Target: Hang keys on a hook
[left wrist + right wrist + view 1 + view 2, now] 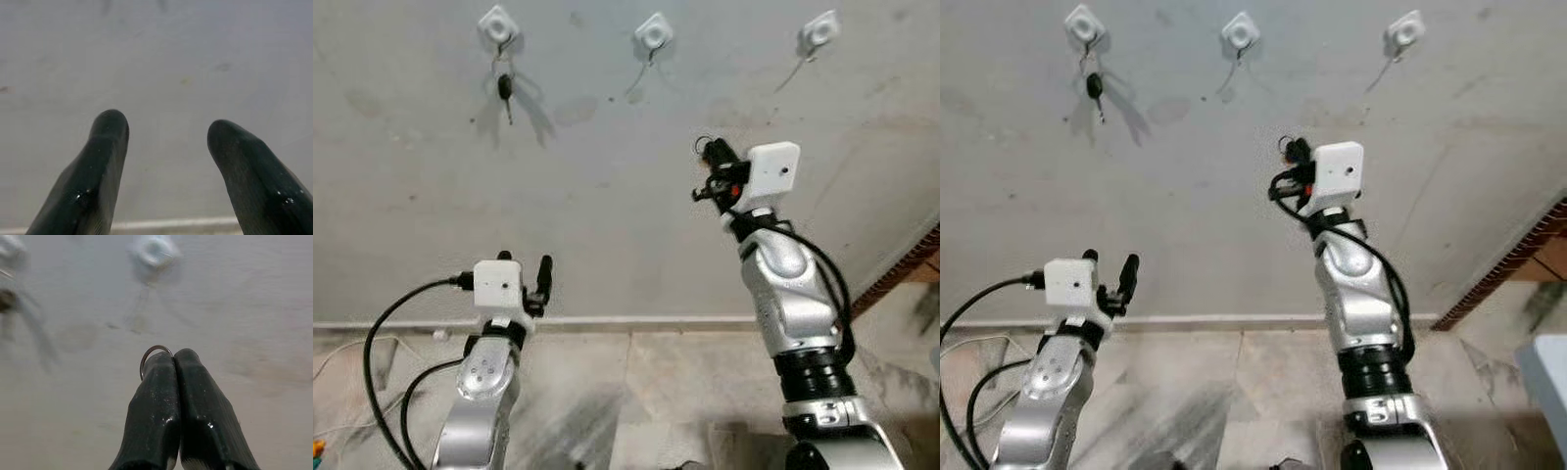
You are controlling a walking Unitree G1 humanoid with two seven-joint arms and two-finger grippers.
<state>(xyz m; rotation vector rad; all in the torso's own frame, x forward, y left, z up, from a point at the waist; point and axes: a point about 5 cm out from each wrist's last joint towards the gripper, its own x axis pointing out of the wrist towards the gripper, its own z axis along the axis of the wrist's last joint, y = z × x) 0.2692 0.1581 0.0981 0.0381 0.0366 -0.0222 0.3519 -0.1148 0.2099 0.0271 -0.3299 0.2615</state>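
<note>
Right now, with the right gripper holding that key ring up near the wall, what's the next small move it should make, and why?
Probably raise the right gripper toward the middle hook and ease forward. Its fingers are pinched shut on the key ring, whose loop pokes out past the tips, and the middle hook sits empty above it. The left hook already carries a key. The left gripper is moving, open, low by the wall.

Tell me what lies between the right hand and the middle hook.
Bare grey wall separates the right hand, pinching a key ring, from the middle hook; left eye view shows it.
</note>
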